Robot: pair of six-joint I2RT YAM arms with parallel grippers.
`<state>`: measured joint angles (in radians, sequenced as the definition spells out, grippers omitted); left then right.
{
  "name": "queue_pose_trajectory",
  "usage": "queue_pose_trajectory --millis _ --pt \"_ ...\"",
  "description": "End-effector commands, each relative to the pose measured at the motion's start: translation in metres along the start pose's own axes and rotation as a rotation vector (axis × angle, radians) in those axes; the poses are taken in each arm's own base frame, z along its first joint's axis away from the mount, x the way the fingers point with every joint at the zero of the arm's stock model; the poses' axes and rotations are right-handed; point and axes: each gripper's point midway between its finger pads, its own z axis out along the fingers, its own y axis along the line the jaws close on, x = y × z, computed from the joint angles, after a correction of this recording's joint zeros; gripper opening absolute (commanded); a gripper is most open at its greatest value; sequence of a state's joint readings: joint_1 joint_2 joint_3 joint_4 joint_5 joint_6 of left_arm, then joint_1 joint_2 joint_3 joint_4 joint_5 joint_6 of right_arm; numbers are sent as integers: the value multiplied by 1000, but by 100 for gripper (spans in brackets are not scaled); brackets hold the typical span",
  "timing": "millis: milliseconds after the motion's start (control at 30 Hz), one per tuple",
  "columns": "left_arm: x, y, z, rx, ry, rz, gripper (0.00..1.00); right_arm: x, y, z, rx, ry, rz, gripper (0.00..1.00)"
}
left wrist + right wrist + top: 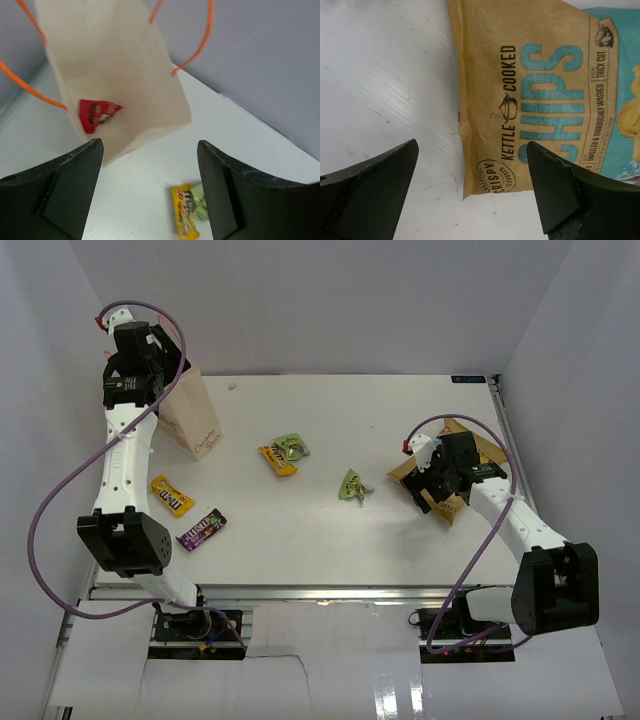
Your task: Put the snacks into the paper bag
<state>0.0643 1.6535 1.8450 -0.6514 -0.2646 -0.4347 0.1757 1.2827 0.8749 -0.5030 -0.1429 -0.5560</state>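
The cream paper bag (190,418) with orange handles stands at the far left. In the left wrist view its mouth (115,75) is open and a red packet (97,114) lies inside. My left gripper (160,365) hovers over the bag, open and empty (150,150). A yellow packet (277,460) and a green packet (292,447) lie mid-table, and both show in the left wrist view (185,212). Another green packet (353,485), a yellow packet (171,495) and a dark purple pack (201,529) lie apart. My right gripper (437,480) is open above a corner of the tan chip bag (535,85).
White walls close in the table on the left, back and right. The chip bag (470,445) lies near the table's right edge. The left arm (125,470) runs along the left side, beside the yellow packet and the purple pack.
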Motion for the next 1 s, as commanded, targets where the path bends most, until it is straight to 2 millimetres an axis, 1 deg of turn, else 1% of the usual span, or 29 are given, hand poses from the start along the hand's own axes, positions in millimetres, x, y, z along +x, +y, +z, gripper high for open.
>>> queue_pose_trajectory --millis 0,33,67,100,133,167,200,233,267,300,367,400,433,467,500,533,567,600,633,667,700,733,767,800,833,867,900,933,967 --pt "-27 -40 -53 256 -29 -66 86 -8 -34 0 235 48 -45 95" --pt "-28 -49 -68 324 -24 -83 87 -9 -33 2 241 49 -58 95" --pt "-16 -56 -71 380 11 -95 88 -9 -30 4 241 58 -64 97" --pt "-9 -63 -78 430 38 -125 89 -9 -22 8 229 71 -89 98" --pt "-4 -74 -97 517 67 -136 89 -6 -16 13 221 86 -106 99" --pt "11 -74 -96 533 107 -154 89 -4 -13 16 234 96 -111 100" --pt "19 -77 -101 558 137 -188 89 -2 -10 20 260 123 -141 100" --pt "25 -83 -115 618 170 -199 89 2 -8 24 273 132 -152 99" --pt "31 -86 -118 642 191 -216 89 5 -8 27 290 149 -157 95" --pt "52 -87 -117 651 250 -231 89 10 -8 33 298 181 -160 91" --pt "66 -97 -129 709 303 -274 88 16 -7 38 299 211 -155 79" --pt "87 -98 -129 710 356 -283 88 21 -4 43 291 234 -157 75" --pt "102 -108 -135 730 399 -296 88 24 -3 45 292 244 -163 72" --pt "108 -114 -138 750 407 -298 88 29 -3 49 304 252 -168 69" --pt "123 -123 -144 768 446 -293 88 33 -4 51 323 270 -181 68" --pt "140 -125 -143 760 483 -296 88 36 -5 52 336 277 -191 65" --pt "146 -132 -144 776 498 -312 88 38 -6 53 345 282 -194 59" --pt "162 -142 -149 793 541 -306 88 41 -6 55 345 289 -197 55" --pt "177 -145 -148 789 575 -309 88 41 -5 56 343 290 -194 51" --pt "190 -155 -152 806 613 -311 88 43 -2 58 326 293 -192 41" --pt "197 -159 -152 808 633 -313 88 45 0 58 315 297 -187 37" --pt "207 -162 -153 807 658 -316 88 47 3 59 305 300 -174 27" --pt "211 -168 -154 823 664 -320 88 45 8 59 281 285 -167 20" --pt "224 -175 -158 827 706 -325 88 46 11 58 261 287 -156 16" --pt "229 -181 -159 837 716 -326 88 44 14 57 245 277 -145 10" --pt "237 -186 -163 839 744 -331 88 38 22 56 204 241 -123 8" --pt "247 -190 -159 823 771 -336 88 35 26 53 179 222 -112 8" --pt "251 -195 -160 829 780 -344 88 28 29 46 161 191 -104 8" --pt "259 -202 -165 829 814 -362 88 22 37 44 103 155 -92 8"
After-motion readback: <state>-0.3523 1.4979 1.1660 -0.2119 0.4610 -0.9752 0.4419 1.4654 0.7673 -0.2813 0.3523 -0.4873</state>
